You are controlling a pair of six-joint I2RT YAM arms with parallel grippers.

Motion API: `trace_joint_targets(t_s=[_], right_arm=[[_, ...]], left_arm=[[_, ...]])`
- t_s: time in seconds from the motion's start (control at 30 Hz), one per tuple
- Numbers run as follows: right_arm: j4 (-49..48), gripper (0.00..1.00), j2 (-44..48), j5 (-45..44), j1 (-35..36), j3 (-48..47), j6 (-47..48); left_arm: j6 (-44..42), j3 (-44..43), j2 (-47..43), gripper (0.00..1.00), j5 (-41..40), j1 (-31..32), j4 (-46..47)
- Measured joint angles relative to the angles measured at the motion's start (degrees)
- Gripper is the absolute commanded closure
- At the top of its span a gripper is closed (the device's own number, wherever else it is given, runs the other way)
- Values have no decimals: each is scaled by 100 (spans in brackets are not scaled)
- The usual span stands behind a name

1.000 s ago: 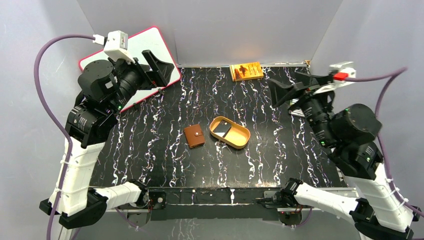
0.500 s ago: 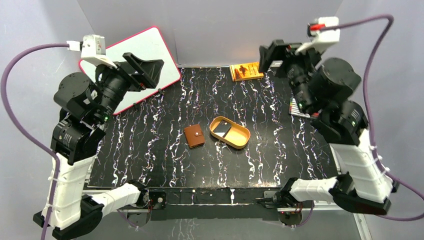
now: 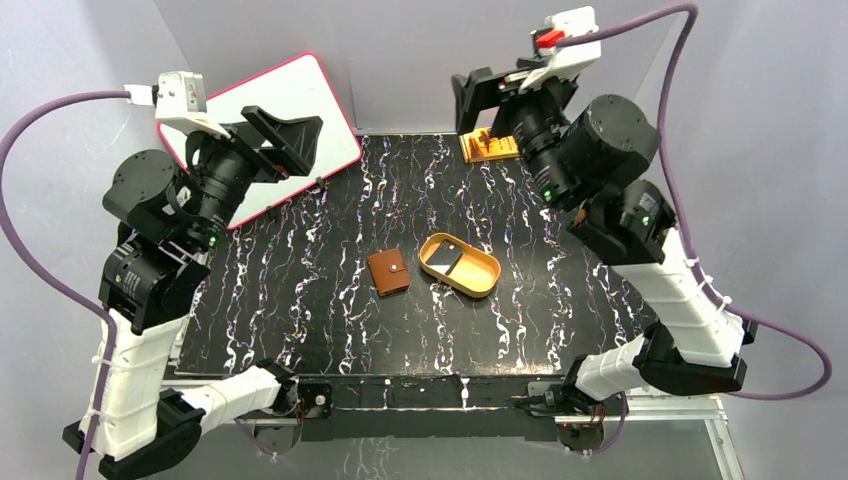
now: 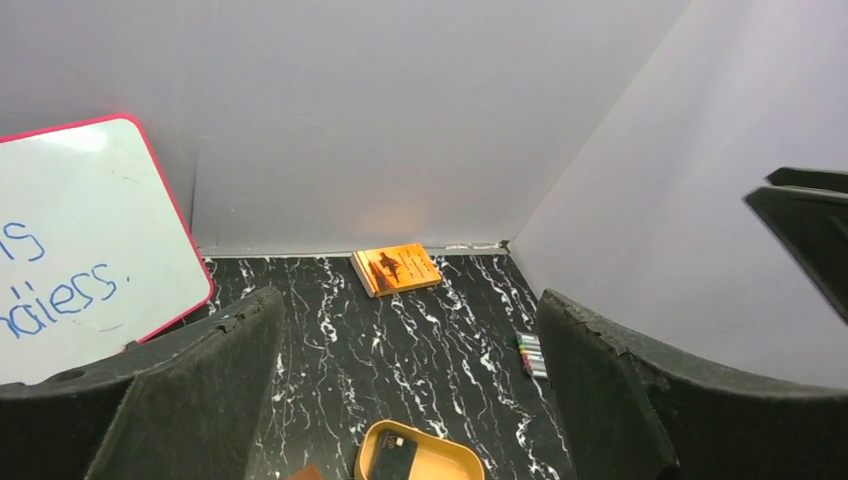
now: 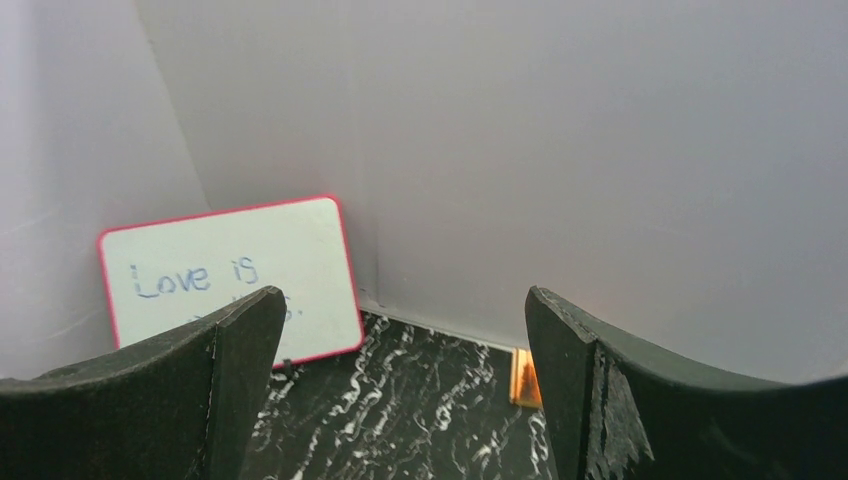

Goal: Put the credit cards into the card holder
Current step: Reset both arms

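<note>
The card holder (image 3: 389, 272), a small brown wallet with a snap stud, lies shut at mid-table. Right of it stands a tan oval tray (image 3: 483, 275) with a dark credit card (image 3: 439, 257) lying in its left half; the left wrist view shows this card (image 4: 397, 462) low down. My left gripper (image 3: 292, 143) hangs open high over the back left, far from both. My right gripper (image 3: 474, 97) is open and raised near the back wall. Nothing sits between either gripper's fingers.
A pink-rimmed whiteboard (image 3: 300, 100) leans in the back left corner. An orange book (image 3: 487, 147) lies by the back wall, partly behind my right arm. A row of markers (image 4: 532, 355) rests near the right wall. Grey walls enclose three sides.
My right arm has swung up from the right side to the back centre, its gripper now pointing left. My left arm rose and pulled back a little. Wallet and tray stayed put.
</note>
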State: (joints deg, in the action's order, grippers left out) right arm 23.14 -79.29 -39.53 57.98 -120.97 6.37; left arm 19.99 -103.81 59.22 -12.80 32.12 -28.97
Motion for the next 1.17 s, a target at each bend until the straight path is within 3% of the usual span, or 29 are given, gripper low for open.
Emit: trace_joint_targets(t_s=[0.1, 0.2, 0.33, 0.47, 0.87, 1.17], right_arm=[[-793, 2, -20, -321, 629, 232, 638], [-1836, 2, 170, -612, 1193, 1097, 1403], [-2553, 1, 603, -798, 1357, 2380, 1950], [-2671, 2, 1189, -957, 1357, 3246, 2024], [-2791, 1, 2889, -610, 1357, 3388, 1040], [-2905, 1, 2791, -544, 1357, 3342, 916]], left_arm=[[-7, 109, 17, 6, -31, 0, 44], [-9, 232, 22, 6, -33, 0, 63], [-52, 330, 28, 6, -39, 0, 70], [-83, 413, 28, 6, -81, 0, 90], [-55, 63, 358, 6, 22, 151, 205], [13, 120, 236, 5, -28, 166, 275]])
